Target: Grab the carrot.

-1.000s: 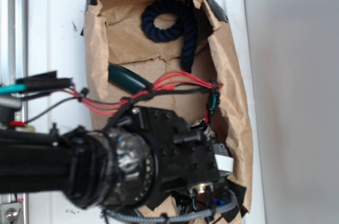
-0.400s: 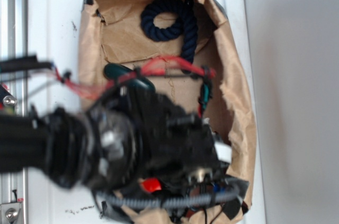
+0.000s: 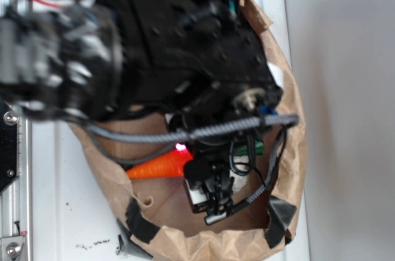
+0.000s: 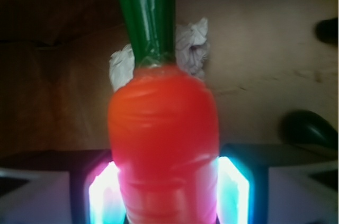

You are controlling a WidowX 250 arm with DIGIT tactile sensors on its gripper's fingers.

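The carrot (image 3: 154,167) is bright orange and lies pointing left over the brown paper, its wide end under my gripper (image 3: 188,157). In the wrist view the carrot (image 4: 161,123) fills the middle, with its dark green stem (image 4: 145,12) running up and away. My gripper (image 4: 164,187) is shut on the carrot's orange body, and the glowing pads (image 4: 103,195) press on both of its sides. The arm is blurred and covers the upper part of the paper.
Crumpled brown paper (image 3: 290,156) lines the work area on a white tabletop (image 3: 68,199), with black tape at its lower corners. A white crumpled scrap (image 4: 193,38) lies behind the carrot. A dark green oblong object (image 4: 310,128) lies at the right.
The arm has swung toward the top of the exterior view and now hides the blue rope. The carrot, hidden before, now shows below the arm with the gripper closed round it.
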